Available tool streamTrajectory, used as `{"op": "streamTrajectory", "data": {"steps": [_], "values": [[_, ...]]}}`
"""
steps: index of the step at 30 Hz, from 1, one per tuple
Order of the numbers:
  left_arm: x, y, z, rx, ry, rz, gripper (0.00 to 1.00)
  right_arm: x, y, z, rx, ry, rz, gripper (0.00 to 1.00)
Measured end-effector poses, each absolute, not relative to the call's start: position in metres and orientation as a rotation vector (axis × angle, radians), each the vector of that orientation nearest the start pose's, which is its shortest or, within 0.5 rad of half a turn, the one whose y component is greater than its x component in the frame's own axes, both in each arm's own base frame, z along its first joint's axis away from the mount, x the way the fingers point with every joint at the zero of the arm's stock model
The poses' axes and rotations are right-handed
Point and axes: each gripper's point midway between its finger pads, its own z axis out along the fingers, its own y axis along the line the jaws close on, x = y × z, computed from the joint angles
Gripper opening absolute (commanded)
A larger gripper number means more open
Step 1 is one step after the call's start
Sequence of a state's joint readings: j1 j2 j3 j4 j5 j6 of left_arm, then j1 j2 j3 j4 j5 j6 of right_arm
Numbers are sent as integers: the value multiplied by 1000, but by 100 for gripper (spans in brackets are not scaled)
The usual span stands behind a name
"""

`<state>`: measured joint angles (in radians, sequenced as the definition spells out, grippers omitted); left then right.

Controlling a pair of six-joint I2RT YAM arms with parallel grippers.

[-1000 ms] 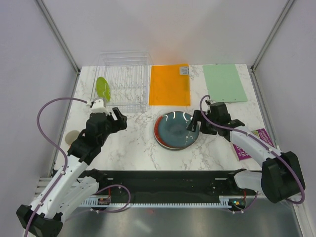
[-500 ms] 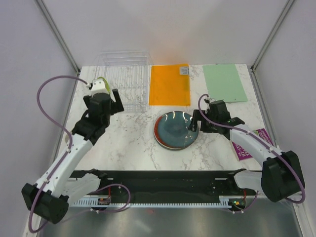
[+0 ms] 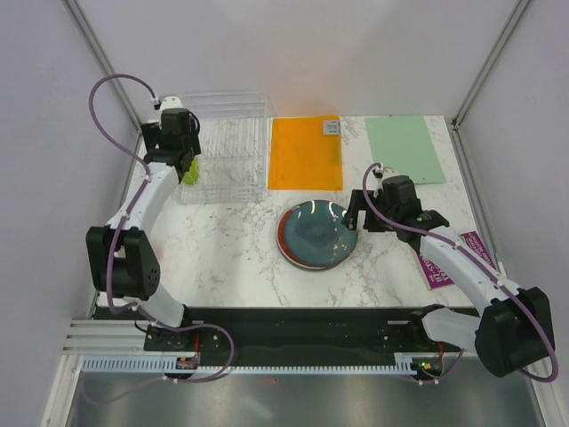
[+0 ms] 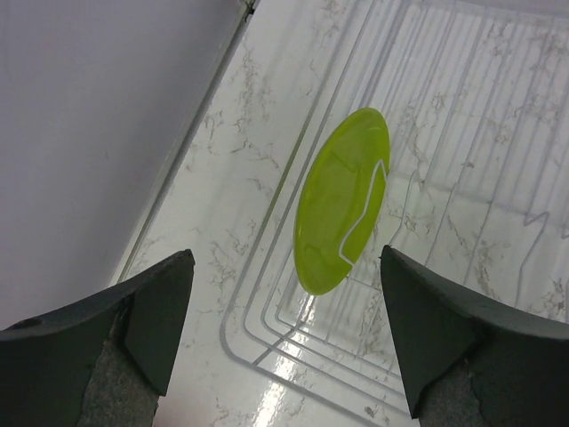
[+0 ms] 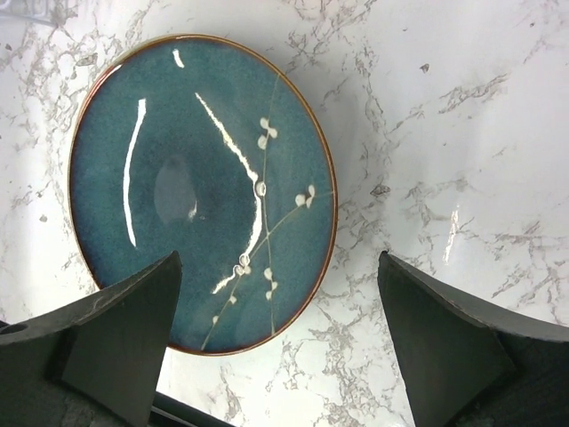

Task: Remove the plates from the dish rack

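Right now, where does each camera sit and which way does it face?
Top external: above and behind the bases, looking down on the table, dish rack, left arm and right arm.
Left wrist: on the left arm, looking down past the open left gripper at the lime plate in the rack.
Right wrist: on the right arm, looking down past the open right gripper at the teal plate.
Shared: top view also shows both plates.

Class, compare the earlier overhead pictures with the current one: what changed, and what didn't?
The left tool swung across to the dish rack and now hangs open over the lime-green plate standing there, grasping nothing. The right tool and teal plate hardly moved.
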<state>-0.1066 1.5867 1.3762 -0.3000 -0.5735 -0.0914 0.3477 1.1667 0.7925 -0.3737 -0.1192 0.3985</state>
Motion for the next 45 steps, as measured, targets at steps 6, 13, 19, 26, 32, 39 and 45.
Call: {"op": "streamTrajectory", "data": {"steps": [6,13,19,26,32,39,45], "values": [[480,45,193,-300,2110,465,86,295,143,114,-7,2412,474,98],[492,46,179,-292,2141,445,84,295,142,102,-14,2449,452,98],[496,45,163,-284,2174,452,80,296,140,101,-17,2451,448,98],[498,45,141,-279,2219,466,49,298,133,103,3,2440,441,98],[498,51,143,-302,2213,480,22,299,132,105,8,2434,448,98],[494,56,140,-310,2231,501,16,299,132,107,9,2430,451,98],[494,65,135,-326,2244,542,2,299,130,107,6,2427,447,98]]}}
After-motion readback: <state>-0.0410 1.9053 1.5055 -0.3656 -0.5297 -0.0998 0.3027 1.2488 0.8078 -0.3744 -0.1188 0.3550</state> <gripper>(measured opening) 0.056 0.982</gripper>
